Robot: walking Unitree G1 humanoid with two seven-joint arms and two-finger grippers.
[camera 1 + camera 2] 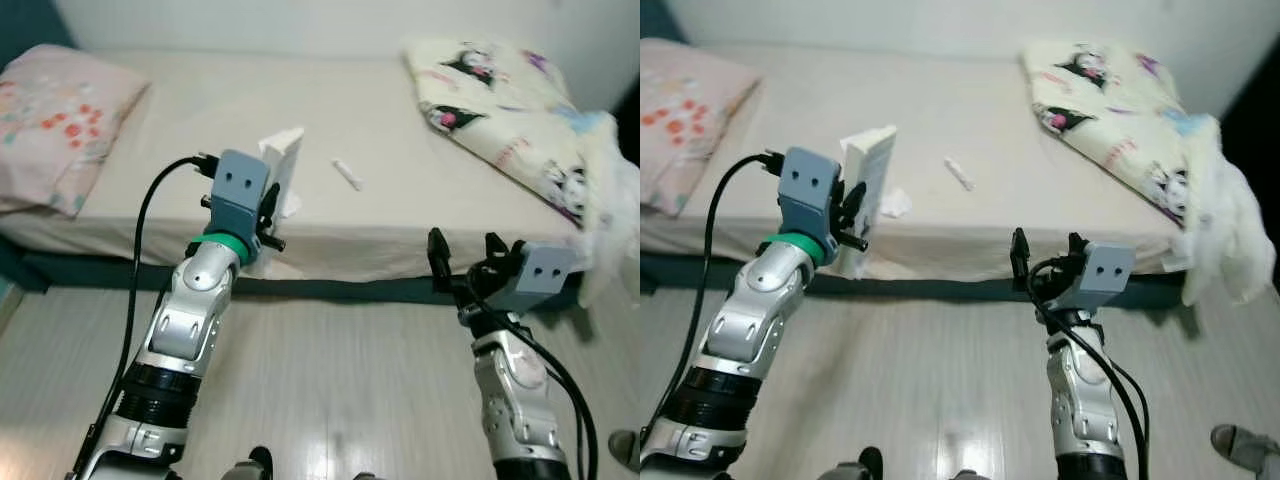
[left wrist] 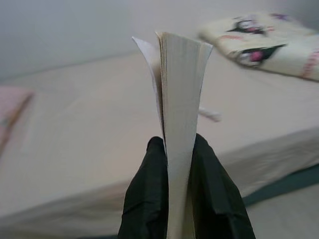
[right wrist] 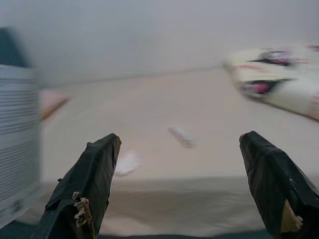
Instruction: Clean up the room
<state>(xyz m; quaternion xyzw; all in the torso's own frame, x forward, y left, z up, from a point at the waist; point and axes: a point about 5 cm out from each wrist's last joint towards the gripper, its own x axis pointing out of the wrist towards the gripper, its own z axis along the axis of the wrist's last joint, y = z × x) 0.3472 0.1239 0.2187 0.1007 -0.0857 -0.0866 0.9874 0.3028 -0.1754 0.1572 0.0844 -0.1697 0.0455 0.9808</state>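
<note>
A: What is taken in first?

B: A bed (image 1: 200,120) is seen across the view, covered with a pale sheet. A pink flowered pillow (image 1: 55,125) is laid at the robot's left end, and a cartoon-printed quilt (image 1: 500,110) is heaped at the right end, with something white and fluffy (image 1: 1230,235) hung over that corner. A pale wooden floor (image 1: 330,390) is seen in front.

A: And the thing being tidied?

B: A book (image 2: 180,124) is held upright above the near edge of the bed by the left gripper (image 2: 182,189). It is pinched about the middle of its height between the two black fingers, so the pages are fanned open at the top.

A: The other arm?

B: The right gripper (image 3: 182,184) is raised before the bed edge with its fingers spread wide and nothing between them.

A: What is left on the sheet?

B: A small white stick-like object (image 1: 347,174) is seen near the middle, and a crumpled white scrap (image 1: 894,203) lies just beside the book. What either is cannot be made out.

A: What could go wrong from here?

B: It is judged that the book could be lost. Only a narrow part is clamped, so it could be swung or slid out if the arm is moved sharply, and loose pages could be creased. The two small items could also be missed, being pale on a pale sheet, or the scrap could be knocked to the floor by the left arm.
</note>
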